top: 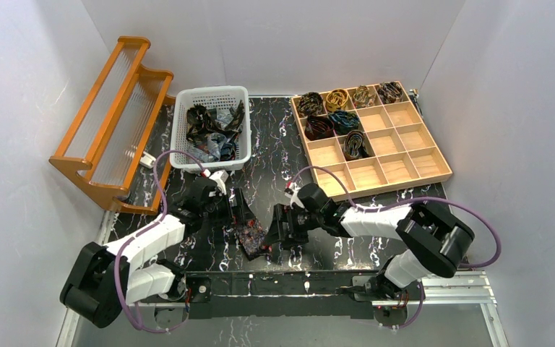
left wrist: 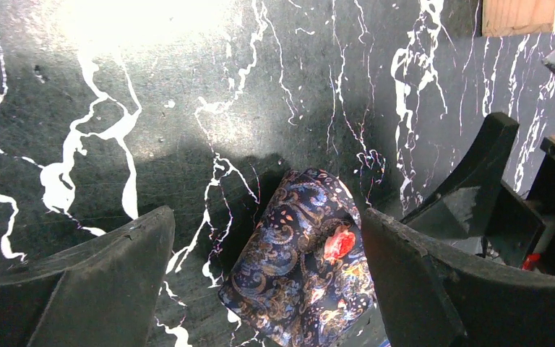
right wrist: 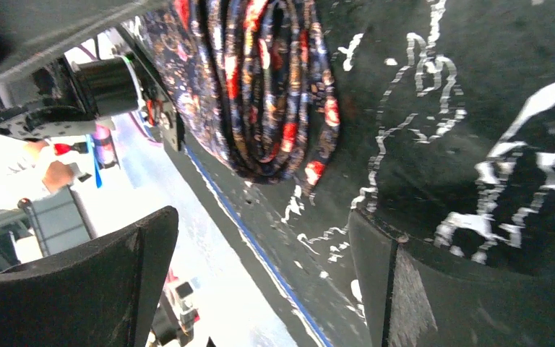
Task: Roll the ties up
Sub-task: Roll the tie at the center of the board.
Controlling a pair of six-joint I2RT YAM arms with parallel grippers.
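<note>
A rolled tie (top: 251, 231), dark blue with a paisley pattern and red patches, is lying as a loose coil on the black, white-veined table (top: 282, 144), near its front edge and between the two arms. In the left wrist view the rolled tie (left wrist: 303, 267) is sitting low between the fingers, close against the finger (left wrist: 433, 289) on the right of that picture, though whether they are touching cannot be told. The left gripper (top: 233, 211) is hanging just over the coil's left side with its fingers spread wide and gripping nothing (left wrist: 264, 217). The right gripper (top: 273, 230) is facing the coil from the right, its fingers likewise standing far apart and holding nothing (right wrist: 260, 217). In its wrist view the coil's layered edge (right wrist: 267, 87) is lying beyond the fingertips, apart from them. Further back, loose ties (top: 213, 130) are lying tangled in a white plastic basket (top: 209, 94) on the left of the table. To the right, a wooden tray (top: 394, 144) of square compartments is holding coiled ties (top: 336, 99): four across the back row, two in the next row, and one in the third. An orange wooden rack (top: 115, 130) is standing beside the basket against the left wall.
</note>
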